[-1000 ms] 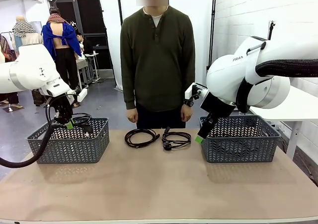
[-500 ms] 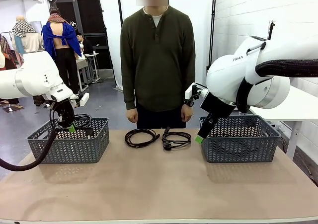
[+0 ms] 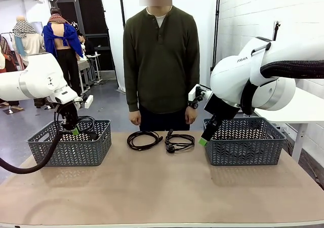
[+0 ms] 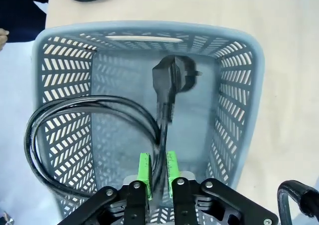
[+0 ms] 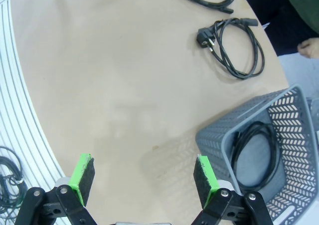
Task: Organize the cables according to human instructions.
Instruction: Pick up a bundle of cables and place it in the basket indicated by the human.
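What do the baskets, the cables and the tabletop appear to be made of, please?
Baskets: grey matte plastic, apparently moulded; herringbone cut-outs, rounded rims.
Cables: black cords with a smooth, faintly shiny jacket, likely rubber or PVC; plugs look moulded plastic.
Tabletop: tan, matte, no glare; perhaps paper, board or laminate, unclear.

- Left jaws: above the left basket (image 3: 71, 142), with a cable (image 4: 163, 112) between them. Its plug hangs ahead, inside the basket, and its loop lies to their left, crossing the basket's side wall.
- Right jaws: over the bare table (image 5: 124, 85). The right basket (image 5: 219, 140) lies just ahead of one finger, with a second cable (image 5: 236, 152) coiled inside.
- Farther ahead, a third cable (image 5: 203, 37) and a fourth cable (image 5: 207, 4) lie side by side on the table, between the baskets.
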Tool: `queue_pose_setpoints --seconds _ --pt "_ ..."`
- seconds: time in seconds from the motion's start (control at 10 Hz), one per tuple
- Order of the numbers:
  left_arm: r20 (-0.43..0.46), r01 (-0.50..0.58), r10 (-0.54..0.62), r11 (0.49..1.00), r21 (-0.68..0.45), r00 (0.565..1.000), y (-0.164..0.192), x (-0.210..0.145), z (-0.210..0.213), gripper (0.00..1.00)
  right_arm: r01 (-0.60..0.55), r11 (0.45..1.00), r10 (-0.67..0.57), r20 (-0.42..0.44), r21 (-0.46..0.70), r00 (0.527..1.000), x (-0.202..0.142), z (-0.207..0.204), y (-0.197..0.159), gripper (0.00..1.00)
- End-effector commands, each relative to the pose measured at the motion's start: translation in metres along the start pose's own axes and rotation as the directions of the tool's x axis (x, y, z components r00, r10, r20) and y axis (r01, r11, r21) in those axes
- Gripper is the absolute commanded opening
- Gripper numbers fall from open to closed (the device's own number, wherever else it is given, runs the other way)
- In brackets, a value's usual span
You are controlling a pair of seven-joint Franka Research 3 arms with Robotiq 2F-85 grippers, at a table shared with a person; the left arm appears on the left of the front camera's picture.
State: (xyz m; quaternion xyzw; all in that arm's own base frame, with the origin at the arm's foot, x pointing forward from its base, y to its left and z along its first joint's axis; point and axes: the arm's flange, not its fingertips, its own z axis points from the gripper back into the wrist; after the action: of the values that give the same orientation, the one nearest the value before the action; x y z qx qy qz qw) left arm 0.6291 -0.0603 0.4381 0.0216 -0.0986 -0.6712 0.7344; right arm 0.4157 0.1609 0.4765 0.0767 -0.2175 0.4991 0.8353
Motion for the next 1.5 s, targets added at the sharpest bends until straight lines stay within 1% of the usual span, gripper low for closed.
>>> queue_pose_setpoints --seconds 0.0,0.2,0.4,0.8,1.0,1.2,1.3,1.4 --pt "-0.013 0.014 -0.015 1.0 -0.028 1.0 -0.002 -0.004 0.008 0.59 0.003 1.0 -0.003 0.0 -0.006 1.0 0.001 0.0 -0.001 1.0" --pt "-0.013 0.002 -0.003 1.0 -0.027 1.0 -0.011 -0.009 0.012 0.99 0.003 1.0 -0.003 0.0 -0.006 1.0 0.001 0.0 -0.001 1.0" --pt "0.0 -0.014 0.014 1.0 -0.026 1.0 -0.013 -0.011 0.008 1.0 0.003 1.0 -0.003 0.0 -0.006 1.0 0.001 0.0 -0.001 1.0" --pt "0.015 -0.041 0.041 0.999 -0.003 0.999 -0.011 0.0 0.031 1.0 0.003 1.0 -0.003 0.0 -0.006 1.0 0.001 0.0 -0.001 1.0" --pt "0.016 -0.042 0.043 0.999 -0.029 0.999 -0.013 0.007 0.047 1.0 0.003 1.0 -0.003 0.0 -0.006 1.0 0.001 0.0 -0.001 1.0" --pt "0.039 -0.042 0.045 0.997 -0.066 0.998 -0.021 0.012 0.057 1.0 0.003 1.0 -0.003 0.0 -0.006 1.0 0.001 0.0 -0.001 1.0" --pt "0.009 -0.021 0.021 1.0 -0.015 1.0 -0.014 0.008 0.046 1.0 0.003 1.0 -0.003 0.0 -0.006 1.0 0.001 0.0 -0.001 1.0" --pt "0.009 -0.021 0.021 1.0 -0.015 1.0 -0.014 0.008 0.046 1.0 0.003 1.0 -0.003 0.0 -0.006 1.0 0.001 0.0 -0.001 1.0"
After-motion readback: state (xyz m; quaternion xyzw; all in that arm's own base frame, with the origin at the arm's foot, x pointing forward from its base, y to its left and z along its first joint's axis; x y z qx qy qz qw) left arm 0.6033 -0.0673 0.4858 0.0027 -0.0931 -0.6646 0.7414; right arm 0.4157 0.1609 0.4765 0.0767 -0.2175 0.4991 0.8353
